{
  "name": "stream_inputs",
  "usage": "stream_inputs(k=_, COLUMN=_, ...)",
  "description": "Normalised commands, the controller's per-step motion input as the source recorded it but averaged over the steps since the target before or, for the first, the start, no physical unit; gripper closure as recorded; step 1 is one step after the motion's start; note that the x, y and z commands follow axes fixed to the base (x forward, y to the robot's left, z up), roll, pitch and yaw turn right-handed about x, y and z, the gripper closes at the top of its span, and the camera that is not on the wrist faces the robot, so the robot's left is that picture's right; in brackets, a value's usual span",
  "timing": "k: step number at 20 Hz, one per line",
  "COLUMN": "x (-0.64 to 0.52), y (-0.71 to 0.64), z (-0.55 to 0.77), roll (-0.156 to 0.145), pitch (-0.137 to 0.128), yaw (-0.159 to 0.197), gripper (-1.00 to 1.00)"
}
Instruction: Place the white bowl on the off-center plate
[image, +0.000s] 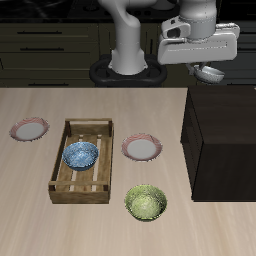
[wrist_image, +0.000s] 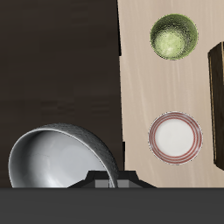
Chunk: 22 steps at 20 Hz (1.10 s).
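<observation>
My gripper is high above the dark cabinet at the table's back and is shut on the white bowl, gripping its rim. In the wrist view the white bowl shows its greyish inside beside my fingers. The off-center plate, with a pink-red rim, lies far across the table beyond the wooden tray and does not show in the wrist view. A near-identical second plate lies beside the tray and also shows in the wrist view.
A wooden tray holds a blue patterned bowl. A green speckled bowl sits near the table's front edge and shows in the wrist view. A tall dark cabinet stands under my gripper.
</observation>
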Motion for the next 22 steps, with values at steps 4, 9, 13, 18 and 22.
stream_inputs(k=4, x=-0.22, y=-0.28, z=0.05, roll=-0.003, pitch=-0.01, yaw=-0.001, gripper=1.0)
stream_inputs(k=9, x=-0.24, y=-0.6, z=0.03, roll=-0.024, pitch=-0.009, yaw=0.031, gripper=1.0)
stream_inputs(k=13, x=-0.22, y=-0.58, z=-0.01, roll=-0.028, pitch=-0.033, yaw=0.034, gripper=1.0)
stream_inputs(k=18, x=-0.22, y=-0.69, z=-0.04, roll=-0.045, pitch=-0.013, yaw=-0.006, gripper=1.0)
stream_inputs(k=22, x=-0.18, y=-0.51, z=-0.07, roll=-0.027, pitch=-0.01, yaw=-0.013, gripper=1.0)
